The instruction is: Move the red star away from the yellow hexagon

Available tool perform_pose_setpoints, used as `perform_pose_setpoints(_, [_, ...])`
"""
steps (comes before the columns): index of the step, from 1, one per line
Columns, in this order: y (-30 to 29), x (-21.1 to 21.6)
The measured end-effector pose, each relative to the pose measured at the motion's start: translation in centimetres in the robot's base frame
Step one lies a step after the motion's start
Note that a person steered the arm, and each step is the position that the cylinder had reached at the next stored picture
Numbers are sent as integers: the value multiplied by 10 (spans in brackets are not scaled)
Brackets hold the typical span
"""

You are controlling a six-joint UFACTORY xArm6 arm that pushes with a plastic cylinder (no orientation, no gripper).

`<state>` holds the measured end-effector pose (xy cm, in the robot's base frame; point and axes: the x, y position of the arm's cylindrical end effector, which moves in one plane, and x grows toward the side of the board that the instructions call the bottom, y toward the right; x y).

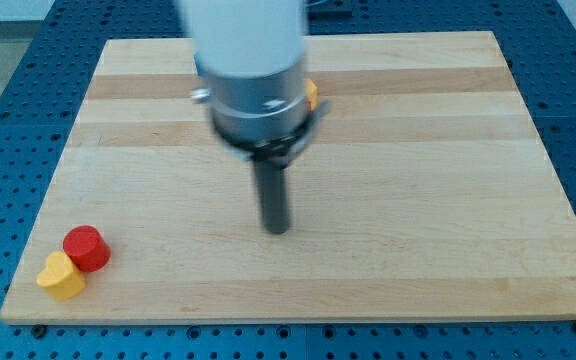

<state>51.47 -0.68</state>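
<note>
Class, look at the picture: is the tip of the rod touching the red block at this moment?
No: my tip stands near the middle of the board, far from the red block, which sits by the yellow block at the view's bottom left.

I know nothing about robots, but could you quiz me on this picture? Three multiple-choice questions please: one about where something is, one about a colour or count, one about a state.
1. Where do the red block and the yellow block sit on the wooden board?
A. the view's bottom left corner
B. the view's top right corner
C. the view's centre

2. What colour is the block closest to the board's bottom left corner?
A. green
B. yellow
C. blue

3. What is my tip doing?
A. pressing on the red block
B. pressing on the yellow block
C. standing apart from both

Answers: 1 A, both lie in that corner. 2 B, the yellow one lies outermost. 3 C, my tip is near the board's middle, far to their right.
</note>
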Motion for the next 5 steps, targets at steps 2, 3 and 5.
perform_pose_setpoints(2, [89, -100])
perform_pose_setpoints(3, [87, -151])
perform_pose_setpoints(5, [12, -163])
